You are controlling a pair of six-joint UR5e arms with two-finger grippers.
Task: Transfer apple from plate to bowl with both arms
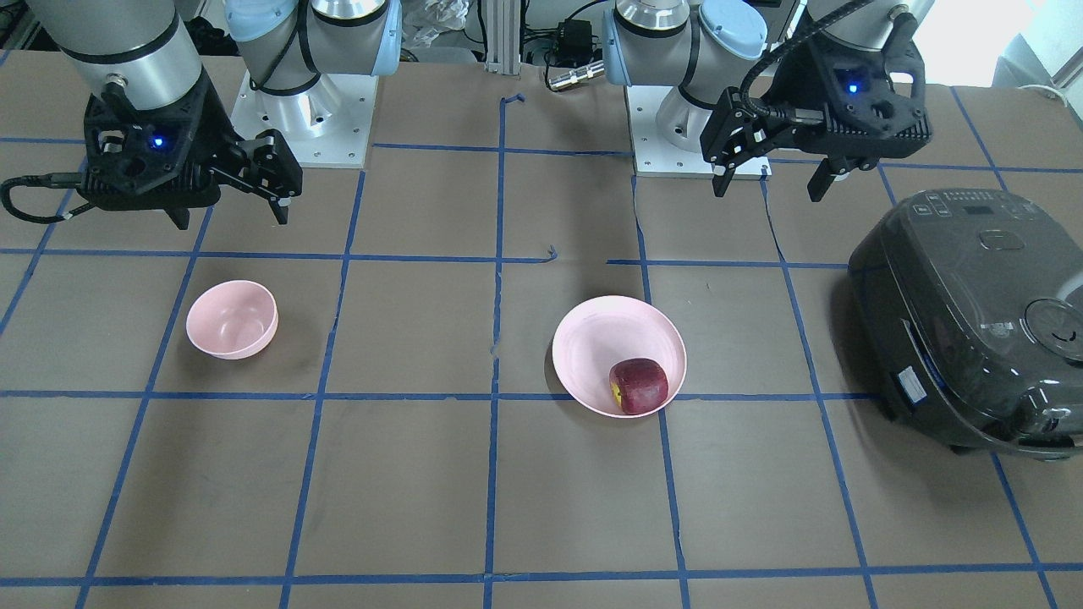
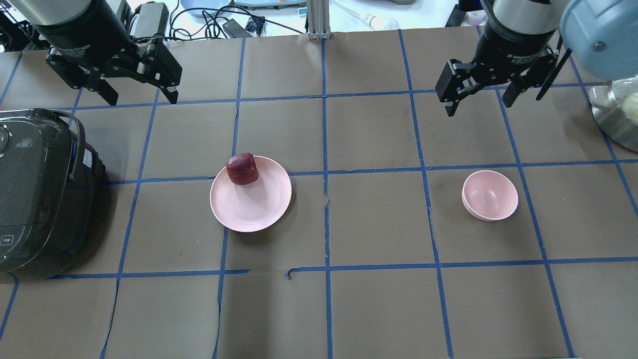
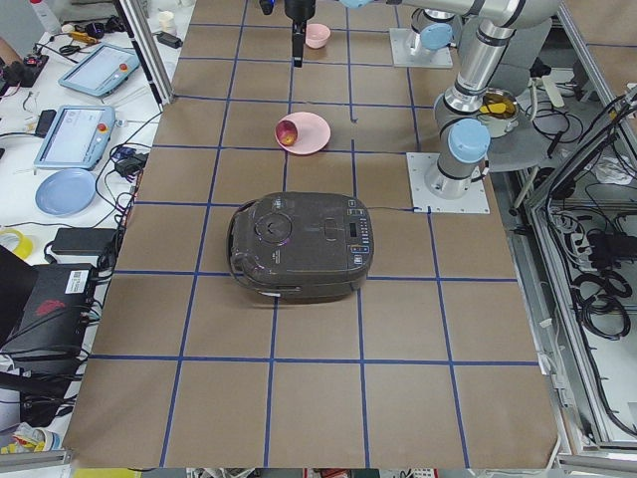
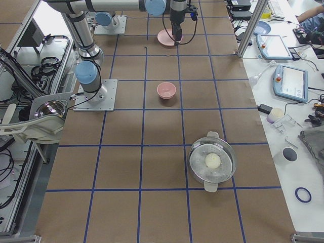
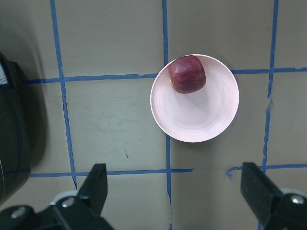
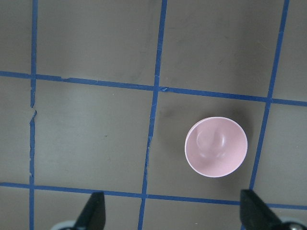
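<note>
The dark red apple (image 1: 639, 386) lies near the rim of the pale pink plate (image 1: 601, 338), left of the table's middle in the overhead view. It also shows in the overhead view (image 2: 242, 169) and the left wrist view (image 5: 187, 74). The small pale pink bowl (image 2: 489, 195) stands empty on the right; the right wrist view shows it too (image 6: 216, 146). My left gripper (image 2: 142, 97) hangs open and empty, high above the table, beyond the plate (image 2: 254, 199). My right gripper (image 2: 478, 102) hangs open and empty, high beyond the bowl.
A dark rice cooker (image 2: 35, 194) stands at the table's left end, close to the plate's side. A steel pot (image 4: 212, 161) with a white ball in it stands at the right end. Blue tape lines grid the brown table cover.
</note>
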